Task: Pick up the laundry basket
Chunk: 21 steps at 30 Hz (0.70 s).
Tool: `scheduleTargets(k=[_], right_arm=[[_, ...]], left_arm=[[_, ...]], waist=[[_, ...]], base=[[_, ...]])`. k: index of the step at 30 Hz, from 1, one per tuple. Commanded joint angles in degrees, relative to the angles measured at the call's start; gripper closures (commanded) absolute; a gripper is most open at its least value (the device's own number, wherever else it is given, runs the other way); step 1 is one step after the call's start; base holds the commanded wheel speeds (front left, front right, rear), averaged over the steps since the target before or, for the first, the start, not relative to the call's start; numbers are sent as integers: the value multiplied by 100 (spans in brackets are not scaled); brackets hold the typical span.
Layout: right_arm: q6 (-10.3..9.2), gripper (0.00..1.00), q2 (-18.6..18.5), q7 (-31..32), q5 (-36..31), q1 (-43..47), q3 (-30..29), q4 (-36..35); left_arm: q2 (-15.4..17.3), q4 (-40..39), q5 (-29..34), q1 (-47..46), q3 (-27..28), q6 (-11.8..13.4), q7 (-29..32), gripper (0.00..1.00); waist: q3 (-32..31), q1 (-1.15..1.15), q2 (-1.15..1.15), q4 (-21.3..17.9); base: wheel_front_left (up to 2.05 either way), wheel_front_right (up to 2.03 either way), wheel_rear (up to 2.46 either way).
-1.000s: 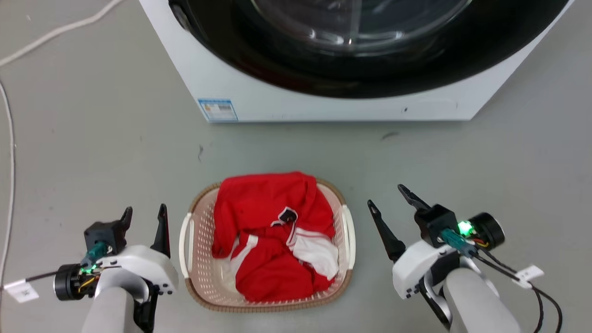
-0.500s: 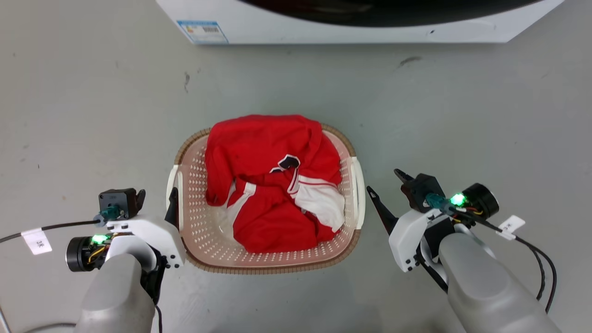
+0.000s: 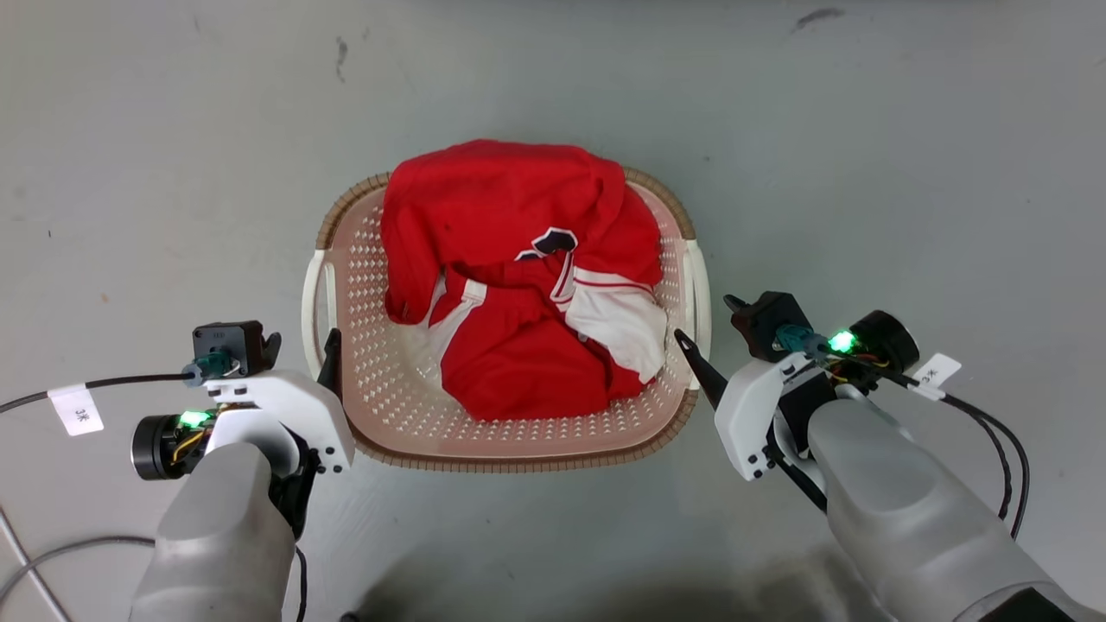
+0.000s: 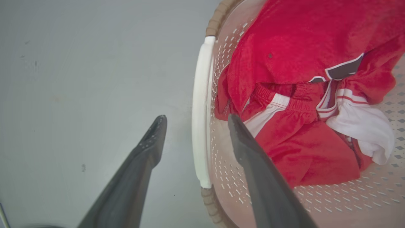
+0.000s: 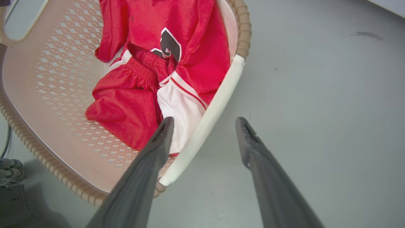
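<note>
Open floor (image 3: 130, 173) all around the laundry basket (image 3: 518, 460); red clothes (image 3: 510, 225) inside.

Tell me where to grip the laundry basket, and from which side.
Take its two white side handles, the left gripper on the left handle, the right gripper on the right handle, from above. Each is a slim bar on the rim of the laundry basket, clear of the red clothes.

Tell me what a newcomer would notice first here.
The heap of red-and-white clothes in the pale-pink laundry basket, mid grey floor, catches the eye first. Next, the open left hand has one finger on each side of the left white handle, and the open right hand does likewise at the right white handle.
</note>
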Motion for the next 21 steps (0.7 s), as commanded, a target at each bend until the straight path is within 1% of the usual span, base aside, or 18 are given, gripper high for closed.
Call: scheduleTargets(k=[1,8,13,16,17,18,19,20,21], right_arm=[[-4,0,15,-10,138,-206,137,142],[-4,0,25,-10,390,-572,487,499],[-4,0,26,-7,493,-709,620,607],[-4,0,28,26,553,-756,731,685],[-4,5,28,33,573,-778,762,702],[-4,50,28,22,583,-809,794,711],[-5,100,27,19,586,-837,822,720],[-6,100,26,21,617,-839,857,734],[-5,100,20,33,628,-838,901,747]], left_arm=[[-33,64,-67,-179,-61,3,-14,0],[-88,185,-129,-458,-226,2,-15,0],[-109,265,-155,-595,-259,2,-14,0],[-155,355,-159,-652,-270,48,-14,0],[-175,399,-158,-674,-284,42,-14,0],[-183,423,-153,-714,-297,43,-14,29],[-184,437,-141,-753,-309,60,-15,92],[-199,451,-133,-783,-323,70,-15,100],[-218,466,-130,-791,-335,69,-14,100]], waist=[[226,-1,0,61],[580,-1,0,159],[702,-1,0,196],[775,-1,0,226],[793,-1,0,232],[811,-1,0,238],[824,-1,0,242],[839,-1,0,249],[845,-1,0,254]], base=[[0,0,0],[0,0,0],[0,0,0],[0,0,0],[0,0,0],[0,0,0],[0,0,0],[0,0,0],[0,0,0]])
